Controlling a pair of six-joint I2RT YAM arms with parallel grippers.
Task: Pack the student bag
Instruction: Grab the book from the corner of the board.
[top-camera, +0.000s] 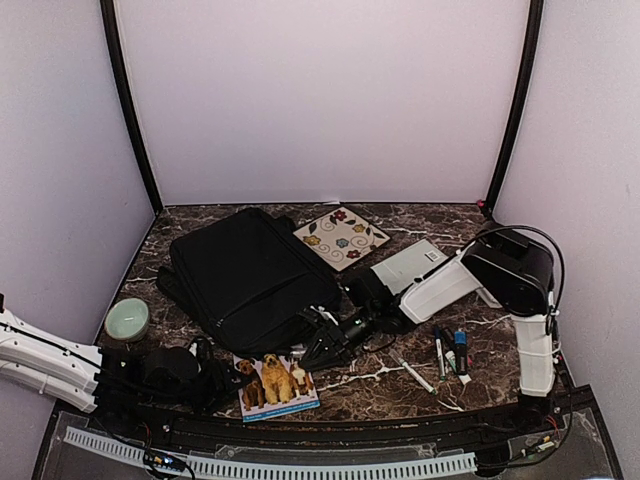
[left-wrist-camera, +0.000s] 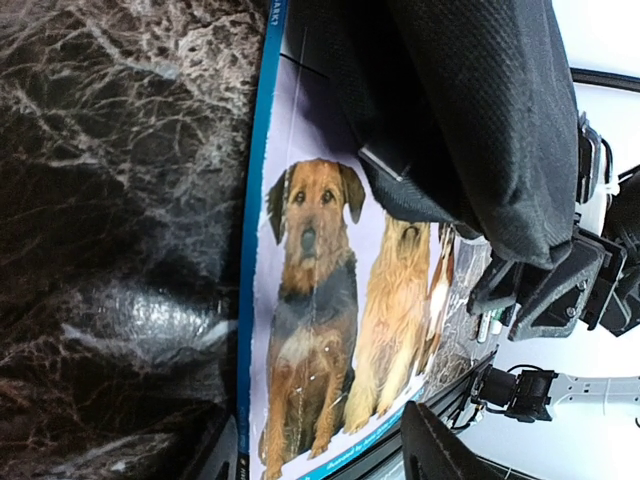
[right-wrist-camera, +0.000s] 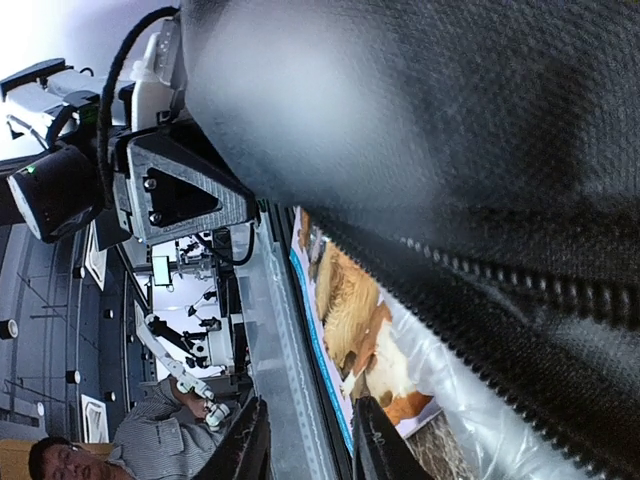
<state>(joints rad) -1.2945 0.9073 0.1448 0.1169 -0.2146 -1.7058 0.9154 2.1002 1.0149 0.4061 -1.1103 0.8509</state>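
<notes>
The student bag (top-camera: 250, 275) is a large black backpack lying flat at centre left. Its corner fills the top of the left wrist view (left-wrist-camera: 470, 110), and its zipper edge fills the right wrist view (right-wrist-camera: 450, 150). A dog picture book (top-camera: 275, 385) lies at the bag's near edge, partly under it. My left gripper (top-camera: 215, 375) is open, and the book's end (left-wrist-camera: 320, 300) lies between its fingers (left-wrist-camera: 440, 450). My right gripper (top-camera: 325, 340) is open at the bag's near right corner. Its fingers (right-wrist-camera: 245, 440) are empty, and the book (right-wrist-camera: 360, 330) shows just past them.
A floral notebook (top-camera: 342, 237) and a grey-white notebook (top-camera: 410, 265) lie right of the bag. Several markers (top-camera: 450, 350) lie at the front right. A round pale green container (top-camera: 127, 318) sits at the left edge. A clear rail (top-camera: 300, 440) runs along the near edge.
</notes>
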